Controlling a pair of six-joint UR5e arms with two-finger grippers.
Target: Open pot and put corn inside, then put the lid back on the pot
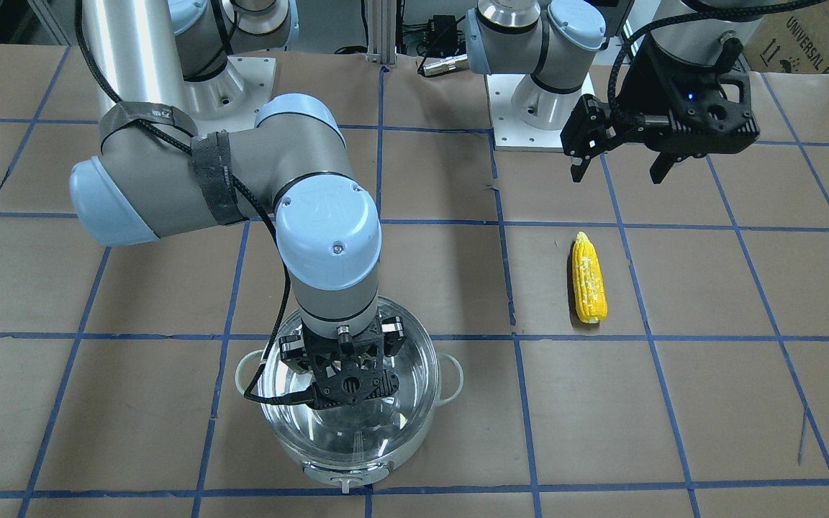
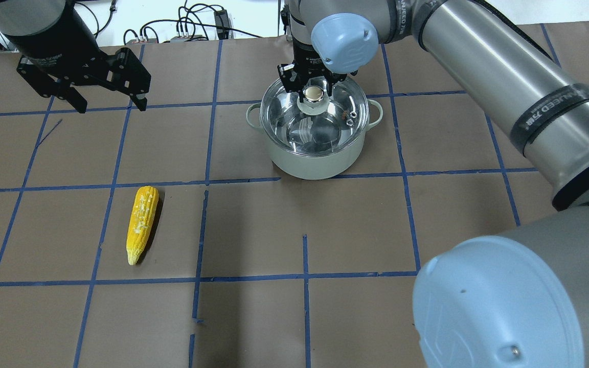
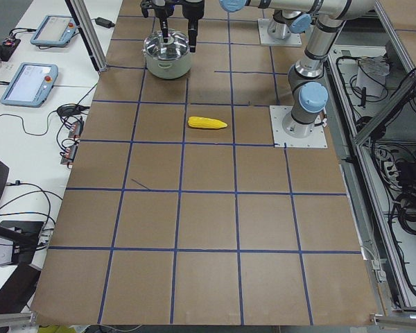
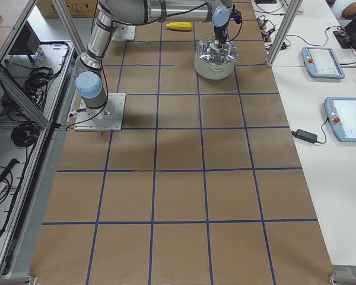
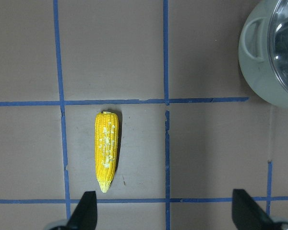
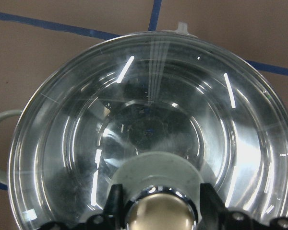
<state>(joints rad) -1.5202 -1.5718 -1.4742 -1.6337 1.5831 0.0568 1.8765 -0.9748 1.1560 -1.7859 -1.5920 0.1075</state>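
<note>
The pale grey pot [image 2: 315, 163] stands at the far middle of the table with the glass lid [image 2: 294, 122] on it. My right gripper [image 2: 311, 84] hangs straight down over the lid. In the right wrist view its fingers [image 6: 113, 203] are closing on the lid's knob [image 6: 161, 213]. The lid [image 1: 357, 432] looks seated on the pot [image 1: 414, 439]. The yellow corn [image 2: 141, 224] lies on the table to the pot's left, also in the left wrist view [image 5: 107, 148]. My left gripper [image 2: 113, 108] is open and empty, held above the table, apart from the corn.
Brown paper with a blue tape grid covers the table [image 2: 294, 230]. The pot's loop handle [image 5: 254, 38] shows at the upper right of the left wrist view. My right arm's elbow [image 1: 328, 237] hangs over the table beside the pot. Arm bases [image 1: 540, 108] stand at the robot's edge.
</note>
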